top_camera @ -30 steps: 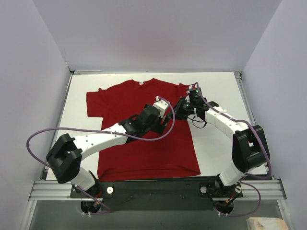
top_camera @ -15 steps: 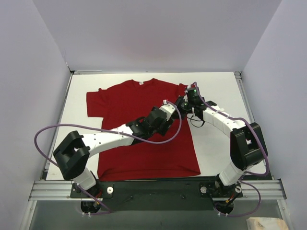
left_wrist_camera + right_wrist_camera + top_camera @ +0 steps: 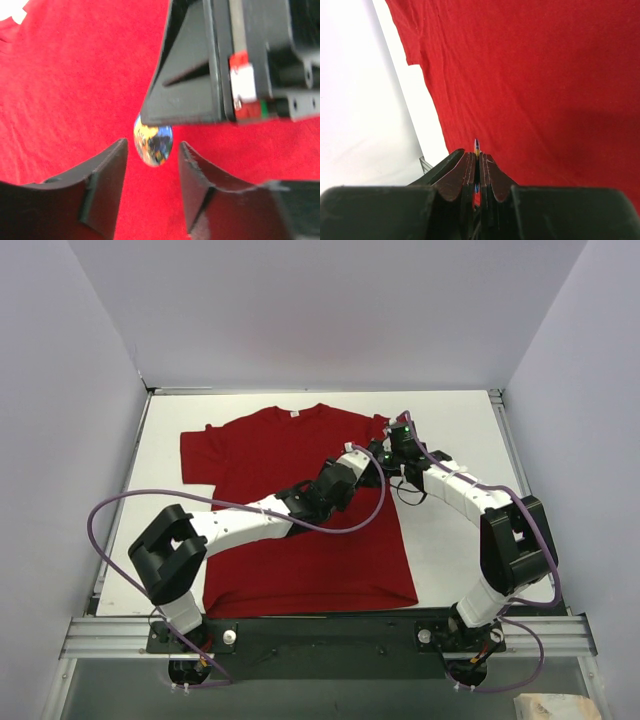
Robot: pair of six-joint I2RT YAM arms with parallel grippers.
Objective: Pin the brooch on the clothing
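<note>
The clothing, a red T-shirt, lies flat on the white table. The brooch, a tiny round badge with orange and blue patches, hangs above the shirt, pinched at its top edge by my right gripper's black fingers. In the right wrist view the brooch shows edge-on, and my right gripper is shut on it. My left gripper is open, one finger on each side of the brooch's lower half, with a small gap on both sides. Both grippers meet over the shirt's right shoulder.
The shirt's white neck label is at the back. Bare white table lies right of the shirt, with its edge close under the right gripper. A purple cable loops off the left arm. Grey walls enclose three sides.
My left arm has stretched farther up and right, bringing its gripper to the right gripper and the brooch. The right arm has hardly moved.
</note>
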